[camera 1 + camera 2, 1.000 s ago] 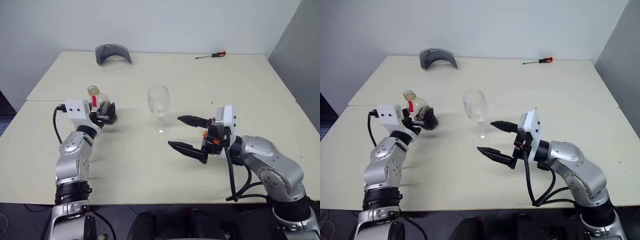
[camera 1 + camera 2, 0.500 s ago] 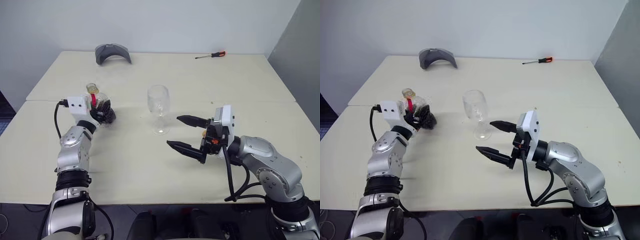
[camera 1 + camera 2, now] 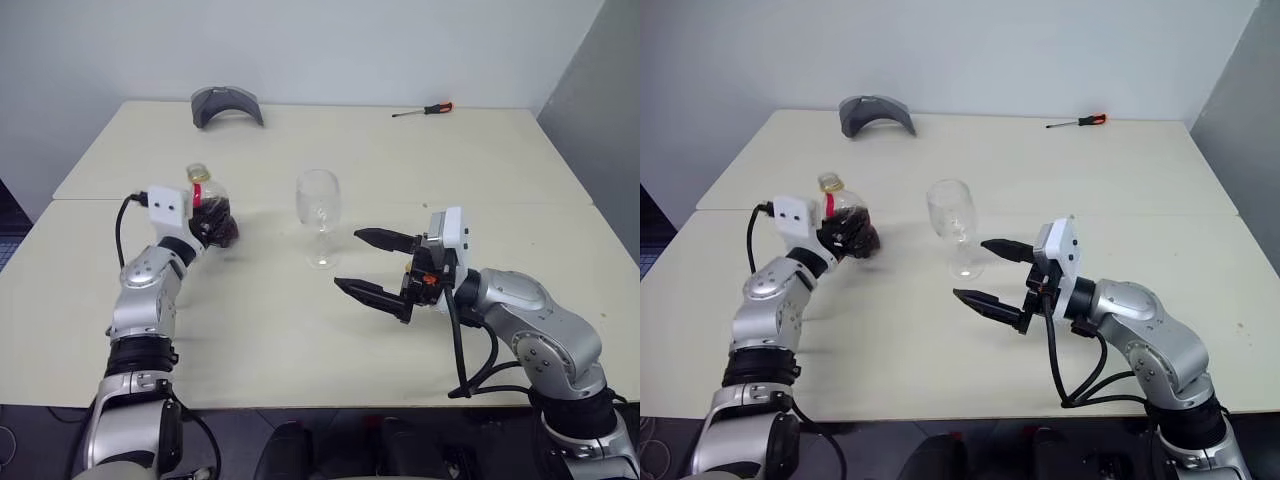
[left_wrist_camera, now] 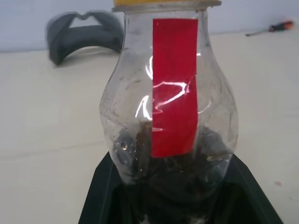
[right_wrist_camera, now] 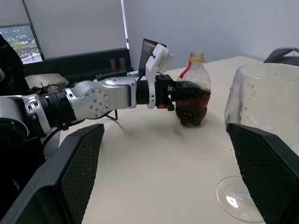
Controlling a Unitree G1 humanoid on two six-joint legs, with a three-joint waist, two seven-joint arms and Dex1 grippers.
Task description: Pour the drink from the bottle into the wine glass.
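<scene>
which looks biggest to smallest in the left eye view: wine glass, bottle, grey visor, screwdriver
1. wine glass
2. grey visor, though it lies farther back, so its rank against the bottle is unsure
3. bottle, partly hidden by the left end effector
4. screwdriver

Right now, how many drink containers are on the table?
2: the bottle, gripped in the left gripper at the table's left, and the wine glass, standing at the centre.

We see the left pincer [image 3: 845, 237], wide open around the bottle [image 3: 847, 226] a second ago, now clamped on its lower body. The bottle has shifted a little toward the wine glass [image 3: 952, 222] and stands upright; in the right wrist view it looks raised just off the table [image 3: 940, 330].
</scene>
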